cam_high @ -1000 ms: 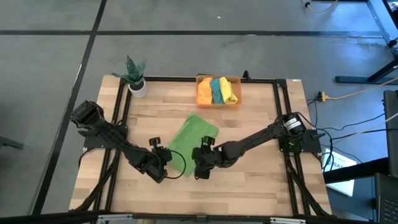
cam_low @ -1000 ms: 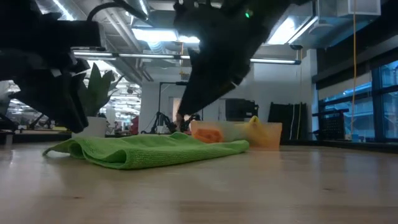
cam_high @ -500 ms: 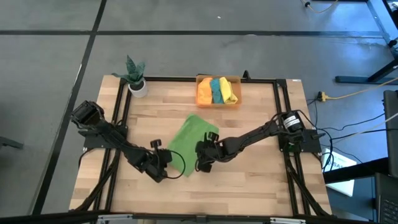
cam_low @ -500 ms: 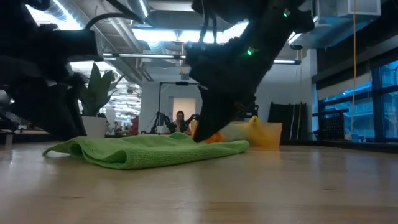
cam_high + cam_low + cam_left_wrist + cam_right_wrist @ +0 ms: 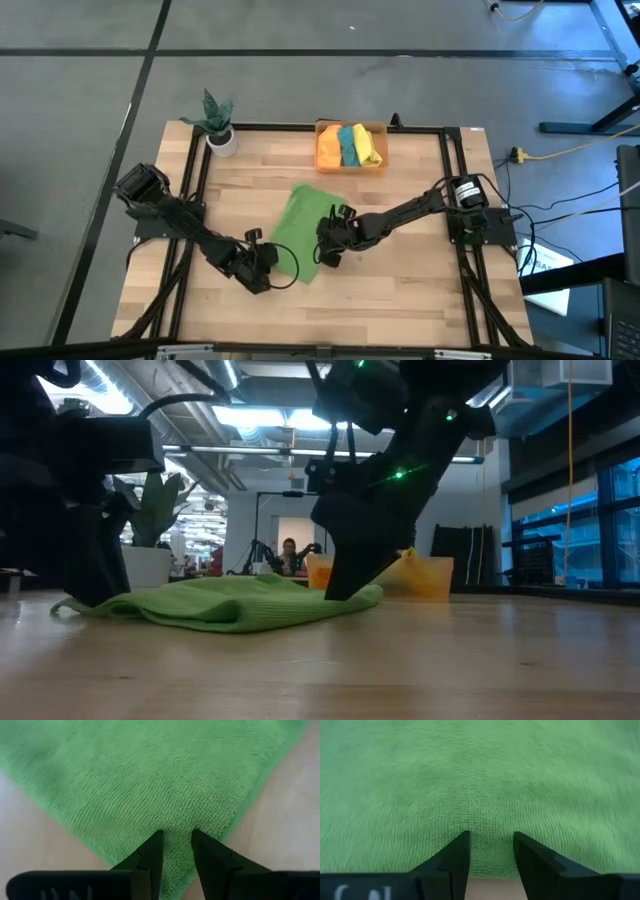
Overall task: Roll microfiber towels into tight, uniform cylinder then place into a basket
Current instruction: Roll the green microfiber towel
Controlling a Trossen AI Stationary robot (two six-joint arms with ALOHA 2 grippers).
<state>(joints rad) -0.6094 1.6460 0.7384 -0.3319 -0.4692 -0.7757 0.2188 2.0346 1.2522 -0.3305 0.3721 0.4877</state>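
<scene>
Both hands (image 5: 262, 268) (image 5: 327, 247) on nubby green towel (image 5: 297, 228)

No readable text, labels, brands, numbers or signs in any view. Pale marks on right arm's dark gripper body, seen in right wrist view, too cut off to read.

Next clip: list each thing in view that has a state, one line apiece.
light green towel: lying on the table, not yet rolled, a pincer at each of two edges.
basket: holds three rolled towels, orange, teal and yellow.
left pincer: fingers close together, at a towel corner, not pinching it.
right pincer: fingers narrowly apart, at the towel's edge, not gripping it.
potted plant: upright at the table's far left corner.
</scene>
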